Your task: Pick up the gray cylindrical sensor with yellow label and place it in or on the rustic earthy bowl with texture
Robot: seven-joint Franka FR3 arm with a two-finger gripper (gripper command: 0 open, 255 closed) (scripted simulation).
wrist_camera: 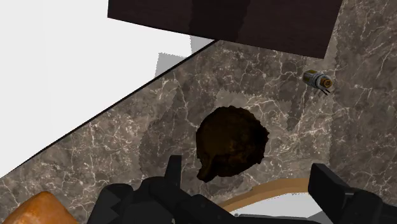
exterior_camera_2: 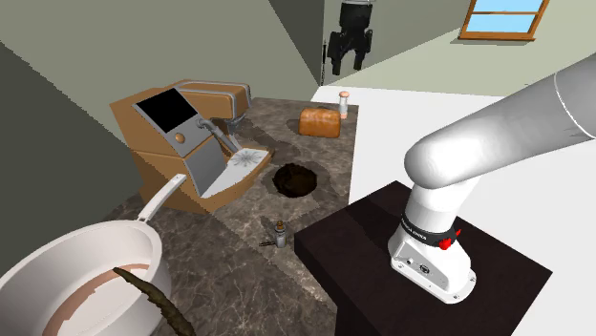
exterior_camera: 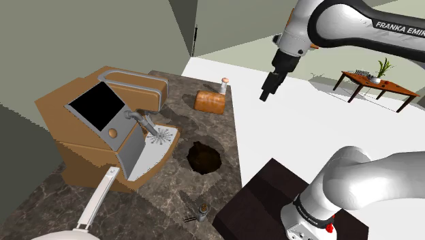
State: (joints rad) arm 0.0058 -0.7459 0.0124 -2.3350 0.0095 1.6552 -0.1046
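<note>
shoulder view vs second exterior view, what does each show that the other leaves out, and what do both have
Extra in the shoulder view: a low wooden table with a potted plant. Extra in the second exterior view: a window and a dark utensil inside the white pan. Both: the dark bowl, the small sensor, the bread loaf and the coffee machine.
</note>
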